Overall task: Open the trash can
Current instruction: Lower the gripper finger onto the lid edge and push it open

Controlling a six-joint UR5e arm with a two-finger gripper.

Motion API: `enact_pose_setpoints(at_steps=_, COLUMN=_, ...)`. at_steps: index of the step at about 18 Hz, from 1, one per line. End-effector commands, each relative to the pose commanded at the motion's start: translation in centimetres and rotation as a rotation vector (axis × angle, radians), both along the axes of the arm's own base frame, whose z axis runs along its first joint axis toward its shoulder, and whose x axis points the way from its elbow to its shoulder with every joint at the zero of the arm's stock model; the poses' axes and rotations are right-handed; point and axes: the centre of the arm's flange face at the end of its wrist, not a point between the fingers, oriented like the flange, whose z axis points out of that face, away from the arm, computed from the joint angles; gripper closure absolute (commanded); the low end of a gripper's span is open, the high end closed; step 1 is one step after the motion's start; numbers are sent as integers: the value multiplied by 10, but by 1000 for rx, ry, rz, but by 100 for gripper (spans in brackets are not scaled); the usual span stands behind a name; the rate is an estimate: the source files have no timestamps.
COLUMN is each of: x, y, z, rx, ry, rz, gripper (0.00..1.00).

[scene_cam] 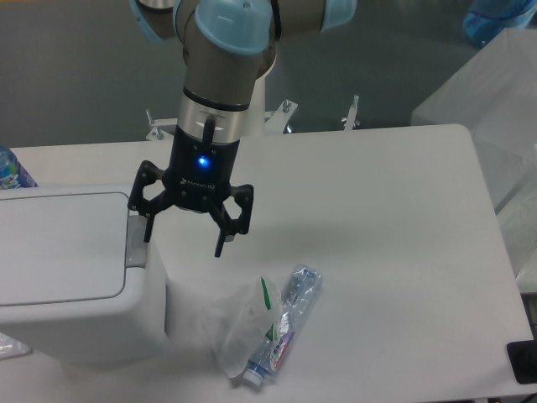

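The trash can [75, 277] is a boxy white bin at the table's left front, with a flat white lid [59, 245] that lies shut. A grey push-button tab [134, 244] runs along the lid's right edge. My gripper [183, 243] hangs open just right of that tab, fingers pointing down and spread wide, nothing between them. Its left fingertip [148, 237] sits close above the tab's right side; I cannot tell whether it touches.
A clear plastic bottle [285, 323] with a see-through bag [239, 327] lies on the white table [377, 218] to the right of the bin. A blue-labelled bottle [10, 170] shows at the far left edge. Plastic sheeting covers something at the right.
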Motion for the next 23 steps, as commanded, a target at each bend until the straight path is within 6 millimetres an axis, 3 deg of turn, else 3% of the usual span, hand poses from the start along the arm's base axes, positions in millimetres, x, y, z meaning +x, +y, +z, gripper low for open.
enact_pose_setpoints(at_steps=23, x=7, y=6, z=-13, rx=-18, ry=-20, rz=-10, gripper=0)
